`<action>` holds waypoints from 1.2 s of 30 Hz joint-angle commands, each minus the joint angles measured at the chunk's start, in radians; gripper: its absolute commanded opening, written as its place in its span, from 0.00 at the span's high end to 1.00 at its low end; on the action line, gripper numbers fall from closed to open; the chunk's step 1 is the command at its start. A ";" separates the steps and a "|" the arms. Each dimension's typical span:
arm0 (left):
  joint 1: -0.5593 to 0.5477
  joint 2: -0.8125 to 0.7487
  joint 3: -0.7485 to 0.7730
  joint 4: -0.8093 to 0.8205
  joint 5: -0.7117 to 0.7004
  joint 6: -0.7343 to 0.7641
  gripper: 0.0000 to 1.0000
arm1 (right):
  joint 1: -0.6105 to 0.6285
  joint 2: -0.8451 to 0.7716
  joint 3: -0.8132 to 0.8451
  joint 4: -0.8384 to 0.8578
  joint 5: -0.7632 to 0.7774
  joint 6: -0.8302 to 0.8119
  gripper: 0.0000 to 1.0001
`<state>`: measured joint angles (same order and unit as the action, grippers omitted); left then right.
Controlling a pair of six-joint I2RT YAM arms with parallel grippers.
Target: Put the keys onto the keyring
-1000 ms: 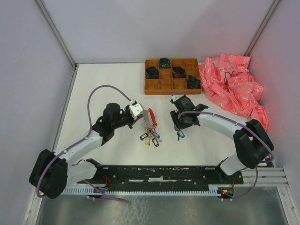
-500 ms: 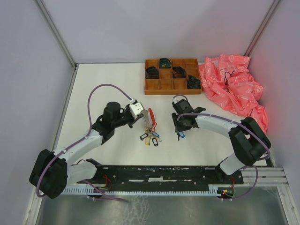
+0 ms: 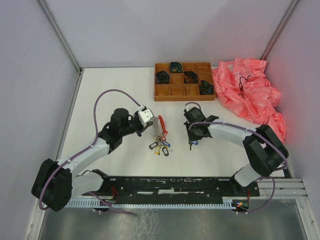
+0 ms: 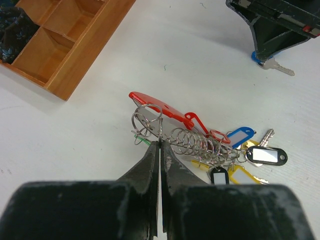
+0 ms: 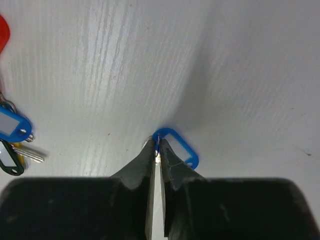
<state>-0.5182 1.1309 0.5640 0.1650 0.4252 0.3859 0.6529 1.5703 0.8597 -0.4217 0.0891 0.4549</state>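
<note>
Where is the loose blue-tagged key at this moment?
In the top view, the blue-tagged key lies on the table right of the keyring, pinched by the right gripper.

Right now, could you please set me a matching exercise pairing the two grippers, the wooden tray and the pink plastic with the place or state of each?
Things:
1. left gripper
2. right gripper
3. wooden tray
4. pink plastic

Places or states:
A. crumpled at the far right of the table
B. shut on the blue-tagged key
C. holds dark coiled items in some compartments
D. shut on the keyring

Pairs: 1-D, 2-B, 3-C, 4-A.
</note>
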 commanded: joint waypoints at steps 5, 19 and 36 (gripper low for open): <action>0.002 -0.006 0.048 0.015 0.030 0.001 0.97 | 0.005 -0.036 0.088 -0.147 0.049 -0.087 0.99; 0.002 -0.020 0.048 0.005 0.029 0.007 0.97 | 0.006 0.196 0.459 -0.598 0.028 -0.351 0.99; 0.003 -0.016 0.051 -0.001 0.037 0.011 0.97 | 0.019 0.469 0.760 -0.552 -0.070 -0.431 0.75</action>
<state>-0.5182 1.1324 0.5697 0.1493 0.4297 0.3862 0.6662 2.0808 1.6009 -1.0061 0.0608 0.0391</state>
